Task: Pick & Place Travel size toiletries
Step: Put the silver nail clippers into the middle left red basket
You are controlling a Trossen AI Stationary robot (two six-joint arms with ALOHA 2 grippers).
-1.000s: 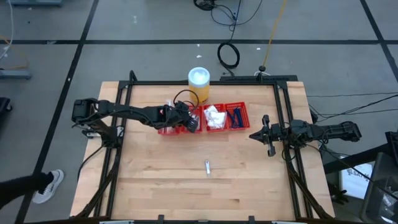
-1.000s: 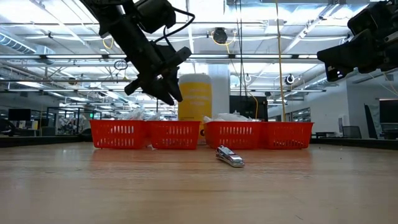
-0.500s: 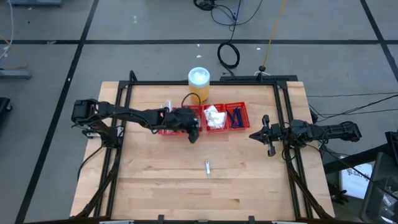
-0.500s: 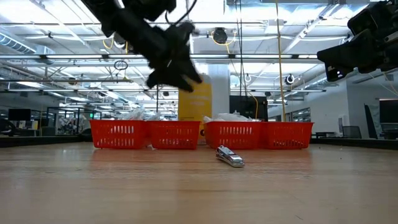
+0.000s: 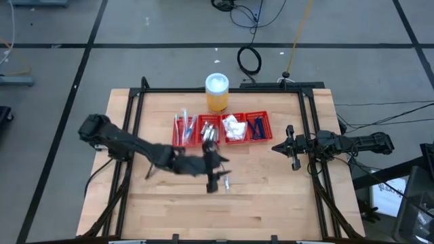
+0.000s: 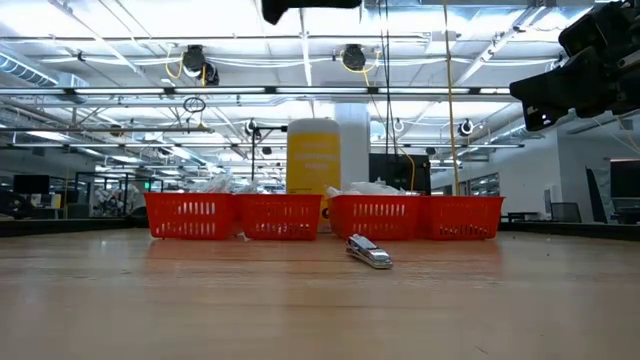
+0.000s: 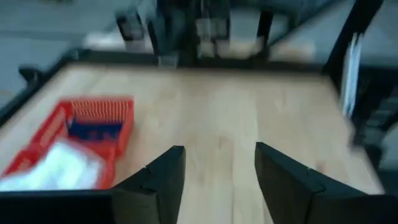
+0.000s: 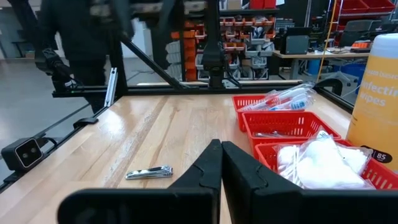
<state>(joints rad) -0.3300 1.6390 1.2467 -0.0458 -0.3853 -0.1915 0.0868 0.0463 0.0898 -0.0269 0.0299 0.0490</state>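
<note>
On the wooden table (image 5: 271, 203), a small silver item (image 5: 226, 182) lies alone near the red tray (image 5: 222, 129). The left gripper (image 5: 213, 183) hangs just beside it, fingers spread. The right gripper (image 5: 291, 157), pressed together, waits farther off.

Table (image 5: 271, 203): pale wood planks, matt, visible grain, w/ black metal frame (image 5: 308, 122) round it. Tray (image 8: 283, 124): red plastic lattice, slightly glossy; the small item (image 8: 148, 172) lying on the wood is shiny silvery metal, packets (image 8: 320, 163) are white crinkly film, sticks (image 8: 286, 98) in clear glossy wrap. Jar (image 6: 313, 165): orange smooth plastic, white lid (image 5: 217, 83); both grippers' fingers (image 7: 283, 180) matt dark plastic.
</note>
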